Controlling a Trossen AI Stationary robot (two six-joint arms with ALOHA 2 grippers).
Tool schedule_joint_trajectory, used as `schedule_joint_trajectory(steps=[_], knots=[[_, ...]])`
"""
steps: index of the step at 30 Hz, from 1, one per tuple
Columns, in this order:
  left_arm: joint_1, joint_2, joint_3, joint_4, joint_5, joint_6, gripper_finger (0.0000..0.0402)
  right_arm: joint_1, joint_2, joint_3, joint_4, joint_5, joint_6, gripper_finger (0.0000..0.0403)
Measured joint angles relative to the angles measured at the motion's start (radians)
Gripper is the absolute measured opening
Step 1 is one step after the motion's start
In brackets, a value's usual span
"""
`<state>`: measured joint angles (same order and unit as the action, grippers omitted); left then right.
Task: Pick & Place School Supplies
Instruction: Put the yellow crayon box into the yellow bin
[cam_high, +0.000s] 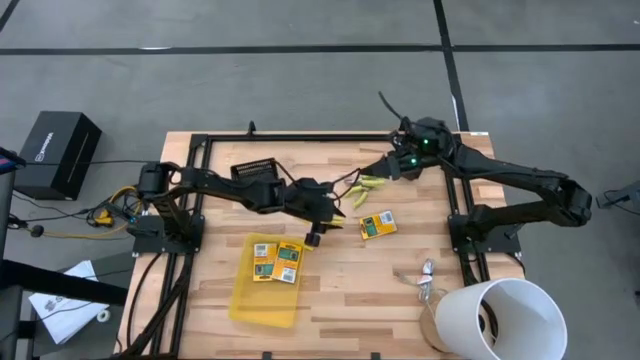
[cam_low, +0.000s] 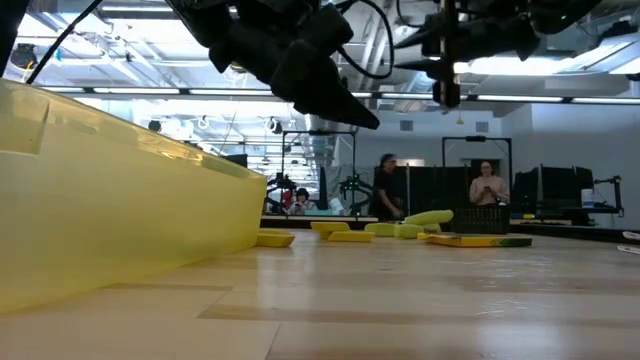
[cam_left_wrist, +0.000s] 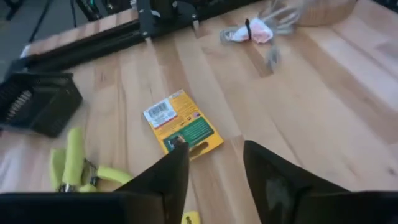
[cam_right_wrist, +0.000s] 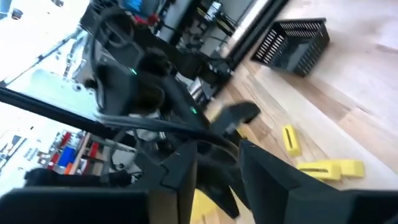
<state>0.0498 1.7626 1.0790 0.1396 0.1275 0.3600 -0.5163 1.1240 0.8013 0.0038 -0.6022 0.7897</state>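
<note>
Two printed boxes (cam_high: 276, 262) lie flat in the yellow tray (cam_high: 262, 300). A third box (cam_high: 377, 225) (cam_left_wrist: 183, 121) lies on the table right of it. Scissor-like tools with yellow-green handles (cam_high: 366, 185) (cam_left_wrist: 74, 165) lie at the far middle, and short yellow sticks (cam_right_wrist: 289, 140) lie near them. My left gripper (cam_high: 312, 237) (cam_left_wrist: 214, 168) hovers open beyond the tray's far right corner, nothing between its fingers. My right gripper (cam_high: 393, 166) (cam_right_wrist: 217, 168) hangs open above the table, just right of the scissor-like tools, holding nothing.
A black mesh basket (cam_high: 255, 172) stands at the far side under the left arm. A bundled grey-white cable and a white bucket (cam_high: 500, 320) are at the near right. Black frame rails (cam_high: 200, 200) run along the table's left and right sides.
</note>
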Motion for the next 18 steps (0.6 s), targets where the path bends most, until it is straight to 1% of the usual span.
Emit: schedule_joint_trajectory(steps=[2,5,9,11,16,18], knots=[[-0.001,0.033,0.010,-0.002,-0.003,0.005,0.0160,0.000,0.000,0.000,0.028,0.001,0.015,0.0121],[-0.004,0.119,0.042,-0.010,-0.003,0.036,0.0167,0.000,0.001,0.000,0.046,0.004,0.034,0.0126],[-0.017,0.219,0.099,-0.009,-0.108,0.156,0.0168,0.014,0.002,0.000,0.046,0.021,0.042,0.0128],[-0.021,0.254,0.130,-0.009,-0.135,0.210,0.0168,0.022,0.002,0.000,0.052,0.026,0.042,0.0128],[-0.029,0.288,0.180,0.005,-0.137,0.273,0.0168,0.034,0.002,0.000,0.058,0.026,0.041,0.0128],[-0.037,0.293,0.181,0.003,-0.137,0.316,0.0168,0.034,0.002,0.000,0.059,0.024,0.036,0.0128]])
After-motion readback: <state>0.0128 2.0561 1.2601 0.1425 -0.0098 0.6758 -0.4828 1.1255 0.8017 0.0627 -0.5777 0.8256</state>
